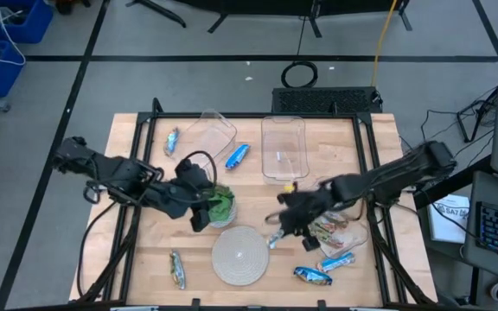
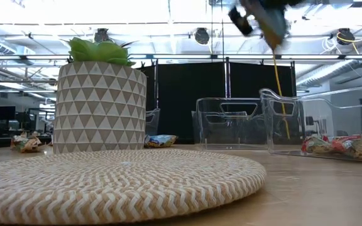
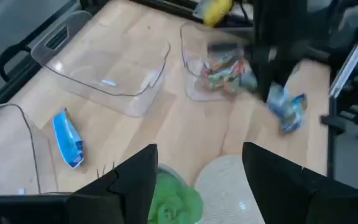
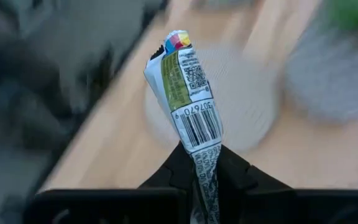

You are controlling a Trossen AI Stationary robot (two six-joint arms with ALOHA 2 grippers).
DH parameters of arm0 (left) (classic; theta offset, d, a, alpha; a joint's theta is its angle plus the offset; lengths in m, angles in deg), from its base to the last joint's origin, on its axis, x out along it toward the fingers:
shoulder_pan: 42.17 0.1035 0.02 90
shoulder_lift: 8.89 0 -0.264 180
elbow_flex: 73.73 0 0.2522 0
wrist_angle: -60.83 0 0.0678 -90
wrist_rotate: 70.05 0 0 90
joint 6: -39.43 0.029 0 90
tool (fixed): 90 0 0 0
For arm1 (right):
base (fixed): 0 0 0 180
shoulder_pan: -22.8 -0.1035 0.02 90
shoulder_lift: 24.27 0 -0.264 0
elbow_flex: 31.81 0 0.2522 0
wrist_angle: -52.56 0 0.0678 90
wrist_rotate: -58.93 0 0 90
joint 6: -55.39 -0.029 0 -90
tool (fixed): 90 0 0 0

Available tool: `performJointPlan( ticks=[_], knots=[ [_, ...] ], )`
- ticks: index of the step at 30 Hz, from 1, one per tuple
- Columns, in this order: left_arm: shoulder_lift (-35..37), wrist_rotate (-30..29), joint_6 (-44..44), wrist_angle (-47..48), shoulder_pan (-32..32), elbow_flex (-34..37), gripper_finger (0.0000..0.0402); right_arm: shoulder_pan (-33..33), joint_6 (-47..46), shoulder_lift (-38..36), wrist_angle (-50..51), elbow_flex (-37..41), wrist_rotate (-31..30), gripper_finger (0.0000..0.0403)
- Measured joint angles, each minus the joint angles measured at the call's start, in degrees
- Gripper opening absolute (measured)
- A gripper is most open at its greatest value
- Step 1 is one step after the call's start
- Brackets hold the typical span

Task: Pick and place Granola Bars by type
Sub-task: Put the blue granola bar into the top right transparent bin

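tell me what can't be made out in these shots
- Held granola bar: the right wrist view shows only its barcode side, so its type is unclear.
- Right gripper: cut off by the low view's top edge.
- Bars in the clear bin: blurred in the left wrist view, uncountable.
- Potted plant: partly covered by the left gripper from above.

Two dark arms, both matte black and built of chunky rounded segments joined at bulky elbows. The left arm carries a black cable that loops free in an arc above its wrist, and more black cable trails from its base. The right arm is the same black, with a thick blocky shoulder link. The left gripper has two broad, flat black fingers with angled tips. The right gripper shows black tapered fingers above a plain black crossbar
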Motion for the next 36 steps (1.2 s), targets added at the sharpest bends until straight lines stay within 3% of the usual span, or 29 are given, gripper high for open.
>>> performJointPlan(
  ticks=[5, 9, 17, 20, 28, 32, 36],
  knots=[
    [-0.17, 2.57, 11.37, -17.34, 1.58, 9.08, 0.0239, 4.81, -5.64, -4.73, -14.58, -0.04, -1.09, 0.0023],
    [-0.31, 2.85, 21.69, -32.86, 2.23, 15.15, 0.0239, 8.3, -8.18, -5.23, -20.58, -0.07, -2.64, 0.0022],
    [-0.53, -0.11, 27.88, -49.74, 4.33, 21.07, 0.0239, 10.67, -14.26, -3.2, -26.7, -0.04, -5.75, 0.0021],
    [-0.58, -3.84, 27.29, -51.61, 5.46, 21.34, 0.0239, 10.79, -15.94, -2.72, -28.01, -0.02, -7.99, 0.0021],
    [-0.7, -7.17, 23.57, -52.02, 6.86, 21.34, 0.0239, 10.86, -16.97, -2.61, -28.1, -0.04, -10.77, 0.002],
    [-0.19, -14.98, 22.52, -48.07, 6.8, 21.34, 0.0239, 10.75, -17.63, -2.65, -27.36, -0.04, -9.84, 0.0019],
    [0.09, -17.94, 18.3, -47.01, 7.15, 21.3, 0.0239, 10.67, -17.76, -3.37, -26.46, -0.02, -10.3, 0.0019]
  ],
)
